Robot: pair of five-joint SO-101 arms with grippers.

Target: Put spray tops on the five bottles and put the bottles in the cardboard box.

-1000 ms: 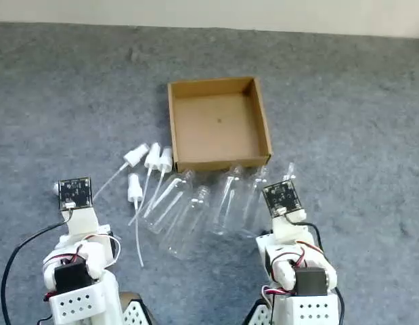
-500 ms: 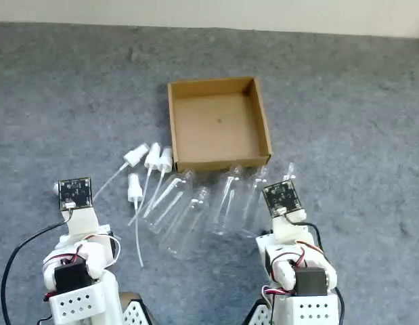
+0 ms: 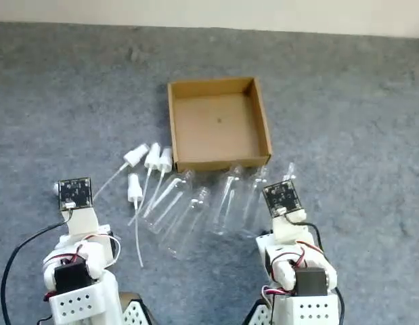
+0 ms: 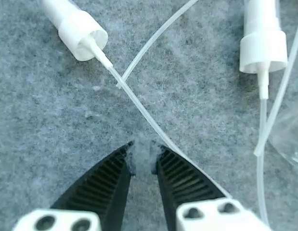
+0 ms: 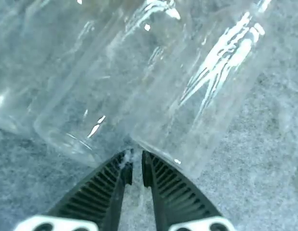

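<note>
An open, empty cardboard box (image 3: 219, 125) sits mid-table. Several white spray tops (image 3: 152, 157) with long tubes lie to its front left, and several clear bottles (image 3: 226, 200) lie on their sides along its front. The left arm (image 3: 75, 195) rests low at the front left. Its gripper (image 4: 144, 158) is shut and holds nothing, its tips beside a thin tube (image 4: 139, 108) that leads to a spray top (image 4: 76, 26); another top (image 4: 263, 45) lies farther off. The right arm (image 3: 283, 200) rests at the front right. Its gripper (image 5: 134, 166) is shut just short of two bottles (image 5: 206, 91).
Grey carpet (image 3: 358, 108) covers the table, with open room to the box's left, right and back. Both arm bases (image 3: 77, 291) stand at the near edge.
</note>
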